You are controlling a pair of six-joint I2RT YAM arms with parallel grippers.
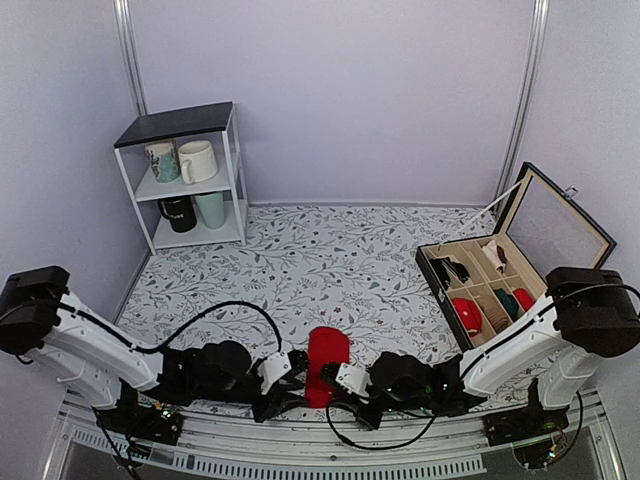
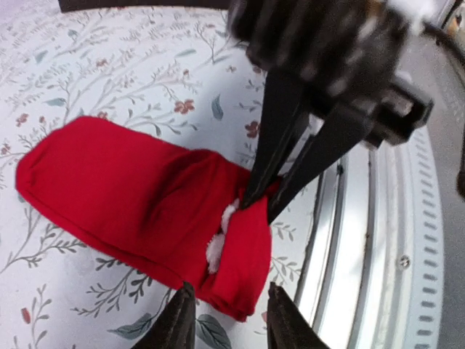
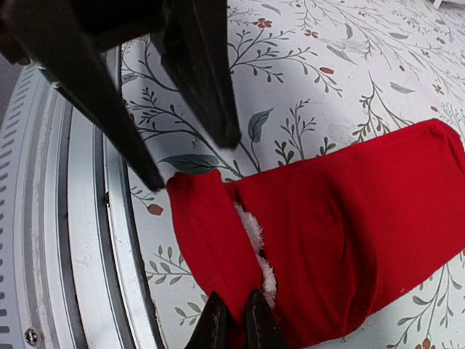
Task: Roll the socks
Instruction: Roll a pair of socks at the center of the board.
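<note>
The red socks [image 1: 328,350] lie flat on the floral cloth close to the front rail, their near end folded over once with white fuzzy lining showing [image 2: 218,233]. My right gripper [image 1: 330,379] is shut on the folded end [image 3: 211,240]; in the right wrist view its tips [image 3: 236,320] pinch the fold's edge. It also shows in the left wrist view [image 2: 260,202], gripping the fold. My left gripper [image 1: 297,378] is open, its tips [image 2: 229,320] straddling the other corner of the fold without closing on it.
A metal rail [image 2: 378,240] runs along the table's front edge just beside the socks. An open wooden box [image 1: 480,285] with rolled bundles in compartments stands at the right. A white shelf [image 1: 190,175] with mugs stands at the back left.
</note>
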